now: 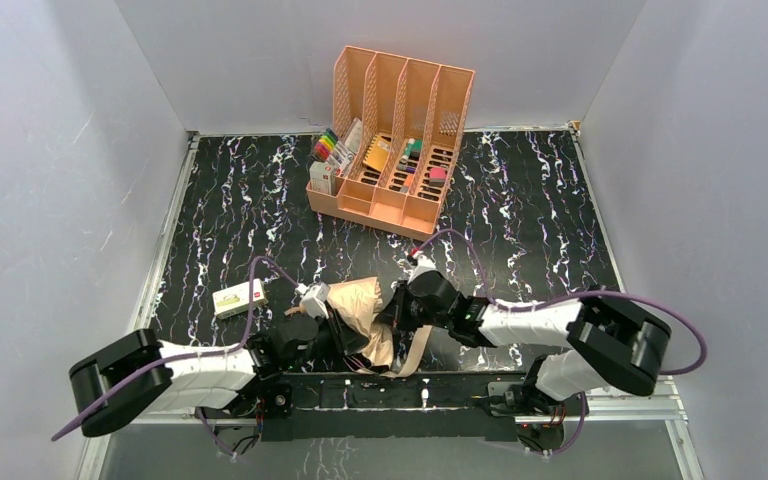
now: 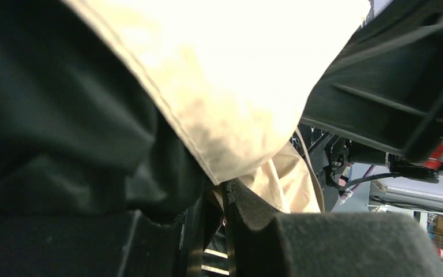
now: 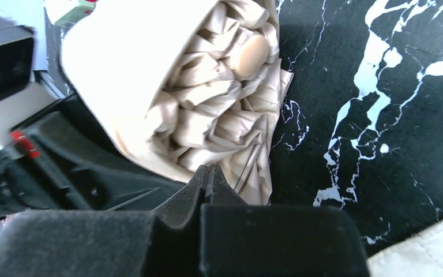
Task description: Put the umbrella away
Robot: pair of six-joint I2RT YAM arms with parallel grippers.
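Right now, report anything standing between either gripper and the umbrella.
Nothing visible does. The right gripper, shut, touches the umbrella at its bunched tan folds. The left gripper is pressed into its fabric from the opposite side.

I have little room at the near edge. The umbrella lies bunched between the left claw and the right claw, both close against it. The small cream box sits clear off to the left. Further back the tabletop is open for passing, up to the peach file organizer.
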